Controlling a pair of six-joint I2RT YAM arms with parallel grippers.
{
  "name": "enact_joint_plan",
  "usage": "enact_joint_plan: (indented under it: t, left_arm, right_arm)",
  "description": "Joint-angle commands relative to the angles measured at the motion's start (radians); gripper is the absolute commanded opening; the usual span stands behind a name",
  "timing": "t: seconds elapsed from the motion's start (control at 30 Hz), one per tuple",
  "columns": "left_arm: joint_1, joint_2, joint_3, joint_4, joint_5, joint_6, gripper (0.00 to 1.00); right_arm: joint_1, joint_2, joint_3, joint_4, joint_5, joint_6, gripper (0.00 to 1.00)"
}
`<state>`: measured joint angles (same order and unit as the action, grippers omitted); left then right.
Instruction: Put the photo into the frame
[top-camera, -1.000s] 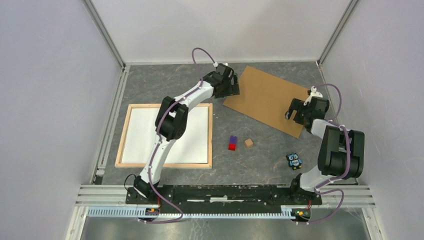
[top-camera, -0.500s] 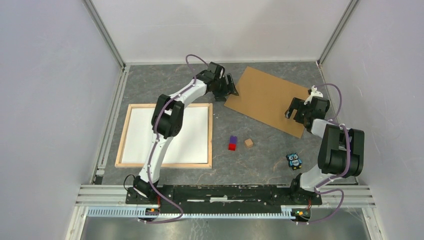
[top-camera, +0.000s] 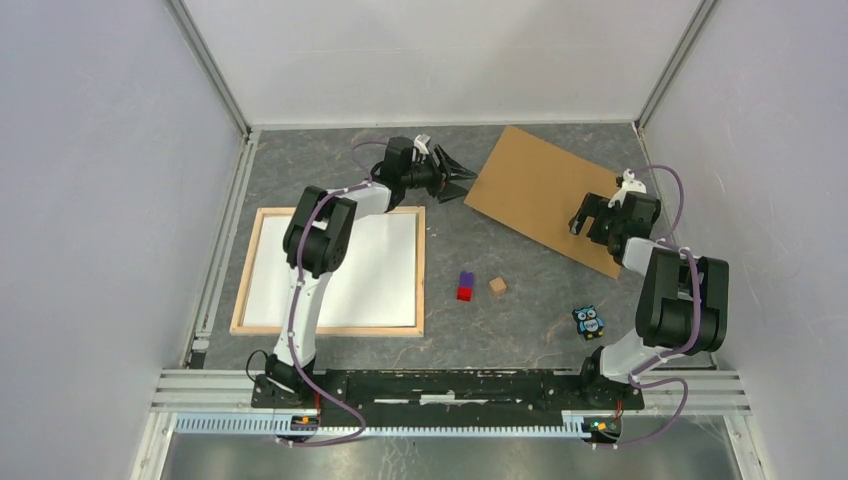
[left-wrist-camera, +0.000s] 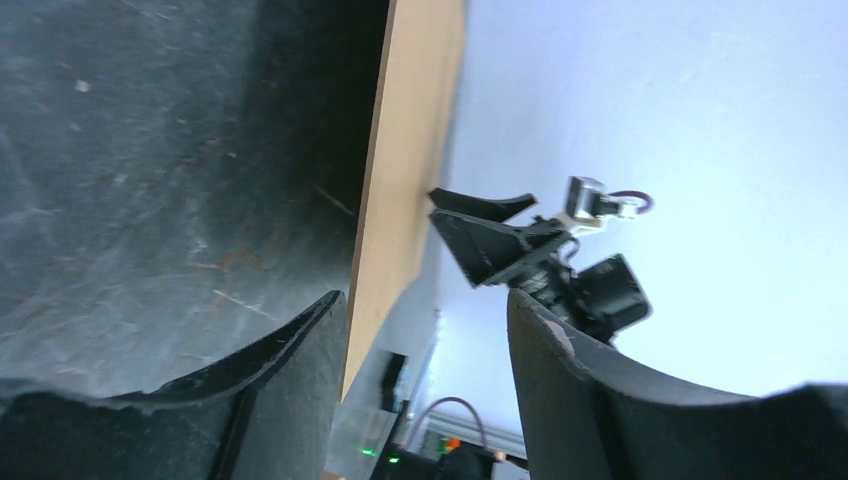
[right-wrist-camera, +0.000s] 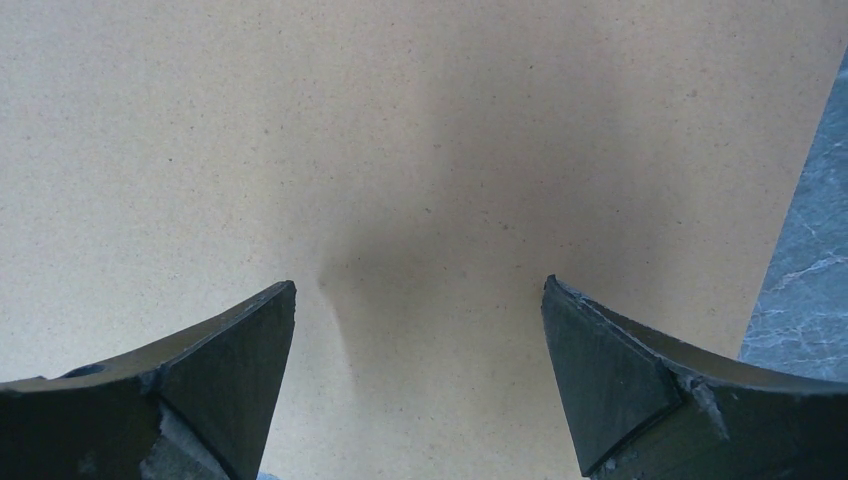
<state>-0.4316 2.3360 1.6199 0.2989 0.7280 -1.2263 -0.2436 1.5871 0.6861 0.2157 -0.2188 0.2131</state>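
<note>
The light wooden frame (top-camera: 248, 270) lies flat at the left of the table, and a plain white sheet (top-camera: 340, 265) fills it. The photo's printed side shows in no view. My left gripper (top-camera: 462, 175) is open and turned sideways at the left corner of the brown backing board (top-camera: 545, 190). In the left wrist view (left-wrist-camera: 425, 300) the board's edge (left-wrist-camera: 410, 150) stands between the jaws, close to one finger and raised off the table. My right gripper (top-camera: 590, 222) is open over the board's right part. The board (right-wrist-camera: 400, 120) fills its wrist view (right-wrist-camera: 420, 290).
A red and purple block (top-camera: 465, 287), a small wooden cube (top-camera: 497, 286) and an owl toy (top-camera: 589, 321) lie on the grey table (top-camera: 500, 330) between the frame and the right arm. Walls close in the back and both sides.
My left wrist has drawn back to the left and turned so its open jaws point right at the board's corner. The board's left edge has shifted right and lifted. The right arm has not moved.
</note>
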Motion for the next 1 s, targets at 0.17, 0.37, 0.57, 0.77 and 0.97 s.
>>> enact_joint_plan:
  t: [0.17,0.37,0.57,0.77,0.97]
  left_arm:
    - [-0.041,-0.069,-0.094,0.452,0.095,-0.267,0.52]
    - [-0.079,-0.067,-0.078,0.374,0.073,-0.213,0.43]
    - [-0.105,-0.067,-0.058,0.28,0.055,-0.156,0.34]
    - [-0.082,-0.133,-0.153,0.264,-0.007,-0.1,0.28]
    - [-0.06,-0.106,-0.183,0.33,0.012,-0.151,0.28]
  right_arm:
    - [0.005,0.01,-0.003,-0.036,-0.058,0.017,0.98]
    - [0.006,0.003,-0.009,-0.03,-0.068,0.016,0.98]
    - [0.007,-0.005,-0.014,-0.02,-0.081,0.014,0.98]
    - [0.033,0.001,-0.001,-0.024,-0.102,-0.006,0.98]
    - [0.058,-0.039,0.018,-0.059,-0.073,-0.037,0.98]
